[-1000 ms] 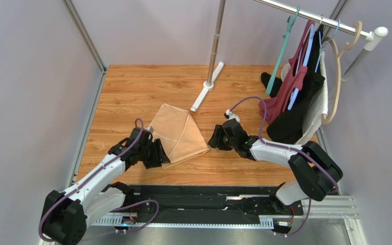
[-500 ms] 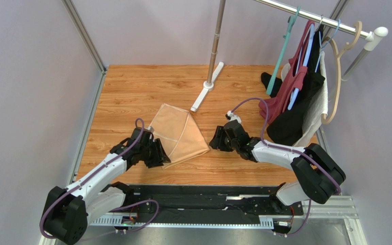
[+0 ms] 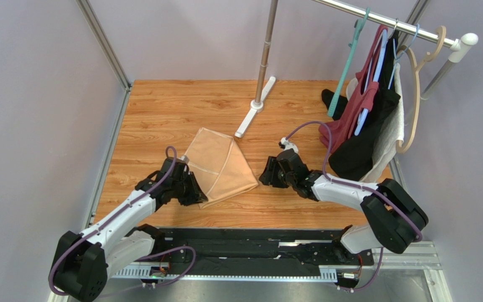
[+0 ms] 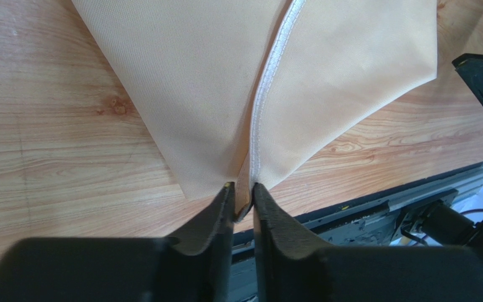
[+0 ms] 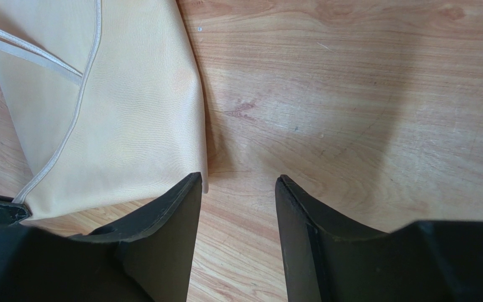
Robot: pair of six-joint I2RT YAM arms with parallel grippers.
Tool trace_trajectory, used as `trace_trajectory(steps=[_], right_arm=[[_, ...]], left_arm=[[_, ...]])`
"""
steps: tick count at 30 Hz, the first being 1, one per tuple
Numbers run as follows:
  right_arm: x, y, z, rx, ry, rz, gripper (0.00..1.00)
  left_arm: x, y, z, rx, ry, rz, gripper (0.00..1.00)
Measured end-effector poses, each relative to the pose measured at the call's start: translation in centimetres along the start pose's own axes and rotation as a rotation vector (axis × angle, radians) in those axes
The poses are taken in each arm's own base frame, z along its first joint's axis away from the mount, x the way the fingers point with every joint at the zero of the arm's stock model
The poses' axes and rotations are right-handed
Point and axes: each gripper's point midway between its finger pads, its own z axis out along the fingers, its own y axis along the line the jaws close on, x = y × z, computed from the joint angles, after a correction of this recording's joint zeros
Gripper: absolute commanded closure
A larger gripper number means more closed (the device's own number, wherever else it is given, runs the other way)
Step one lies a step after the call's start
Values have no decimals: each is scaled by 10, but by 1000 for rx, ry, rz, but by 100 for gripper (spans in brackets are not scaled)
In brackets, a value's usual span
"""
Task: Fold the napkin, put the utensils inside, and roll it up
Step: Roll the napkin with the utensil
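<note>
napkin lying part-folded on table, left of centre, hemmed edges meeting at near corner. My read: fold in hand, so should be catching both layers before lifting, carrying low, laying crease straight. left gripper pinching that corner, jaws nearly together, fabric tip between. right gripper hovering half open just beside napkin's right edge, holding nothing.

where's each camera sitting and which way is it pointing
Top external: high behind the bases, looking down at the table, napkin and clothes rail; both arms show whole.
Left wrist: on the left arm, looking along the left gripper, pinched on the napkin's corner.
Right wrist: on the right arm, looking down past the open right gripper at bare wood.
Shared: all three show the napkin.
</note>
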Motion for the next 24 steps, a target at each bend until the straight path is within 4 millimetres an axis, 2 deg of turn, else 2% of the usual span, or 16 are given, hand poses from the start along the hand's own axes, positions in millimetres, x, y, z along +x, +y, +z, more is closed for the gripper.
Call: trace_trajectory(steps=[1, 3, 13, 20, 24], right_arm=[[0, 0, -1, 0, -1, -3, 49], [-2, 1, -3, -1, -2, -12, 49], [-6, 19, -2, -68, 20, -35, 46], [18, 19, 18, -94, 123, -31, 46], [18, 25, 20, -124, 128, -22, 46]], left_arm=[[0, 0, 0, -1, 1, -2, 92], [1, 1, 1, -1, 2, -2, 100], [-3, 1, -3, 10, -37, 8, 100], [-5, 8, -9, -8, -79, 40, 100], [-8, 11, -10, -15, -100, 66, 100]])
